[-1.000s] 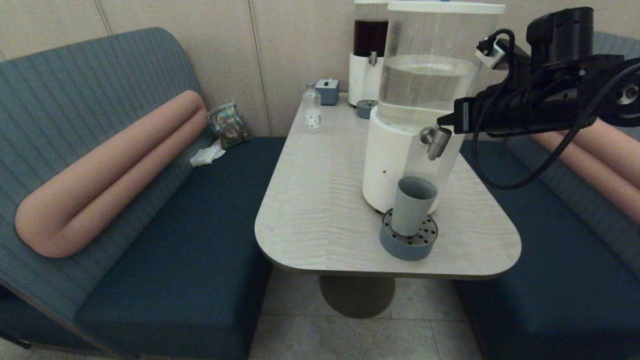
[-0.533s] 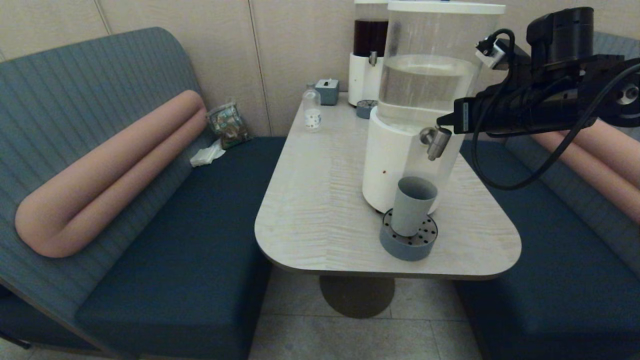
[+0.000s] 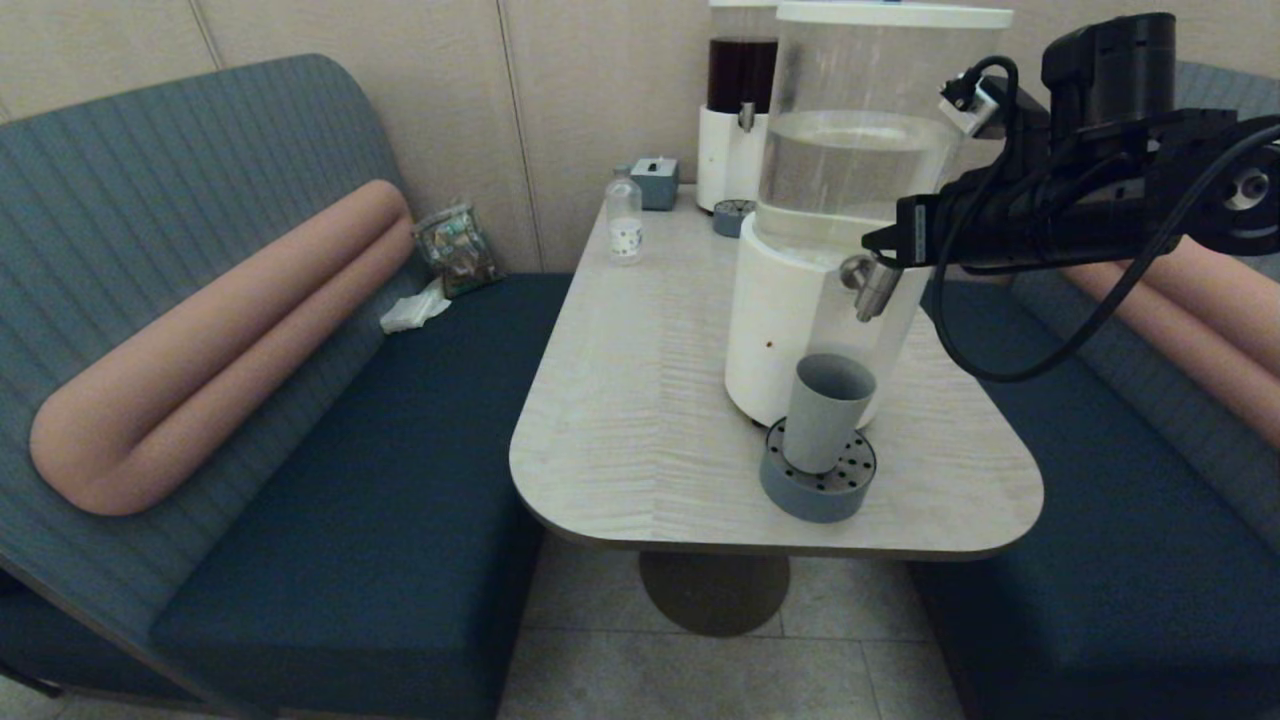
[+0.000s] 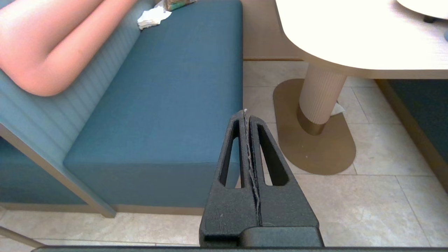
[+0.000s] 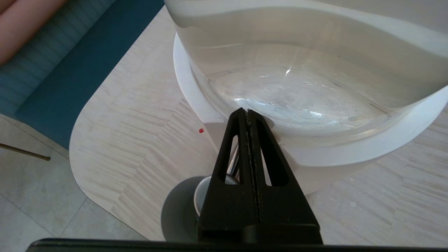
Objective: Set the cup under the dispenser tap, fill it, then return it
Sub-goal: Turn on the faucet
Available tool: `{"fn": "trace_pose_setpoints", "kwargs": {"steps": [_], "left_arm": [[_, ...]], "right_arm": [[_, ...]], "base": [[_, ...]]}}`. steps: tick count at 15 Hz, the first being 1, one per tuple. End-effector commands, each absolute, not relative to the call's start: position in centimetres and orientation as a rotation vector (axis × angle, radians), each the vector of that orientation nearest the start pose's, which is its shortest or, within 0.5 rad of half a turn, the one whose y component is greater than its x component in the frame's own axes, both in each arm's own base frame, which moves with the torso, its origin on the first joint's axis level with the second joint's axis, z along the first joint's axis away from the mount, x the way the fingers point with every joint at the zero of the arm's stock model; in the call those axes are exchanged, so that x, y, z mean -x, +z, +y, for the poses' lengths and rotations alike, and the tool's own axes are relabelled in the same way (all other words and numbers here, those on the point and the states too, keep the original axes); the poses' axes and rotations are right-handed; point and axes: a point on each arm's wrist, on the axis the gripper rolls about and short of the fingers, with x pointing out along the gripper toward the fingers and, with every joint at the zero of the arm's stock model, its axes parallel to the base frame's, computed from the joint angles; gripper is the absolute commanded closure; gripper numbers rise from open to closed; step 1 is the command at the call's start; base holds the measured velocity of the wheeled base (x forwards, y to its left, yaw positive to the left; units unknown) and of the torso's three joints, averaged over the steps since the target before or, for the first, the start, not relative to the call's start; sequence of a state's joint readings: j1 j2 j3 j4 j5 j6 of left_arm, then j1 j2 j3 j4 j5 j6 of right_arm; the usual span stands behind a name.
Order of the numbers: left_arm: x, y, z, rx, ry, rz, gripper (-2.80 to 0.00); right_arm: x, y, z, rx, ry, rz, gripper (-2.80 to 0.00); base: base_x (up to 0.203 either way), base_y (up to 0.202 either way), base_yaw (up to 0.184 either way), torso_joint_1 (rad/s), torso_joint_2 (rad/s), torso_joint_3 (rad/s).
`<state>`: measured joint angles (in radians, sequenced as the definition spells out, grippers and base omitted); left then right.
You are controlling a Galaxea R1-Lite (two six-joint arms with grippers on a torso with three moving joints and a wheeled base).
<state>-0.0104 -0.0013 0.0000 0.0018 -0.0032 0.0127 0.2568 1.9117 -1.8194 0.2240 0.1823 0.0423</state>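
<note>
The grey-blue cup (image 3: pixel 825 410) stands upright on a round perforated drip tray (image 3: pixel 812 495), directly below the metal dispenser tap (image 3: pixel 872 285) of the large clear-tank dispenser (image 3: pixel 775 330). My right gripper (image 3: pixel 872 243) is shut with nothing in it, its tip just above the tap's top, close to the tank. In the right wrist view the shut right gripper (image 5: pixel 247 111) points at the dispenser's base, with the tap (image 5: pixel 232 161) and the cup's rim (image 5: pixel 200 194) below it. My left gripper (image 4: pixel 246 112) is shut and empty, high over the floor in front of the left bench, outside the head view.
A slimmer dark-tank dispenser (image 3: pixel 740 75), a small clear bottle (image 3: pixel 624 222), a grey box (image 3: pixel 655 182) and a second small tray (image 3: pixel 733 215) stand at the table's (image 3: pixel 640 400) far end. Blue benches (image 3: pixel 400 450) flank the table. A cable loops under the right arm.
My right gripper has shifted slightly left, closing in over the tap. The cup and tray have not moved.
</note>
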Motion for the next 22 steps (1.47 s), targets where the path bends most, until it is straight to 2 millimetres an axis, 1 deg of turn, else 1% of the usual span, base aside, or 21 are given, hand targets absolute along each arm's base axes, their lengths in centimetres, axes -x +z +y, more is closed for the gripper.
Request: {"fn": "trace_pose_setpoints", "kwargs": {"steps": [1,6,10,13,16,22], "left_arm": [[2.3,7.5,0.0,-0.012,-0.014,0.000,0.00],[2.3,7.5,0.0,-0.012,-0.014,0.000,0.00],[2.3,7.5,0.0,-0.012,-0.014,0.000,0.00],[2.3,7.5,0.0,-0.012,-0.014,0.000,0.00],[2.3,7.5,0.0,-0.012,-0.014,0.000,0.00],[2.3,7.5,0.0,-0.012,-0.014,0.000,0.00]], "right_arm": [[-36.6,30.7,10.1,-0.029,0.432,0.342,0.00],[-36.7,30.6,10.5,-0.028,0.440,0.342,0.00],[-36.6,31.3,10.4,-0.027,0.440,0.318,0.00],[-36.7,30.7,11.1,-0.026,0.455,0.336,0.00],[-36.8,30.8,11.1,-0.025,0.453,0.333,0.00],[-35.7,32.3,10.8,-0.027,0.453,0.284,0.00]], "base": [[0.000,0.000,0.000,0.000,0.00,0.000],[0.000,0.000,0.000,0.000,0.00,0.000],[0.000,0.000,0.000,0.000,0.00,0.000],[0.000,0.000,0.000,0.000,0.00,0.000],[0.000,0.000,0.000,0.000,0.00,0.000],[0.000,0.000,0.000,0.000,0.00,0.000]]}}
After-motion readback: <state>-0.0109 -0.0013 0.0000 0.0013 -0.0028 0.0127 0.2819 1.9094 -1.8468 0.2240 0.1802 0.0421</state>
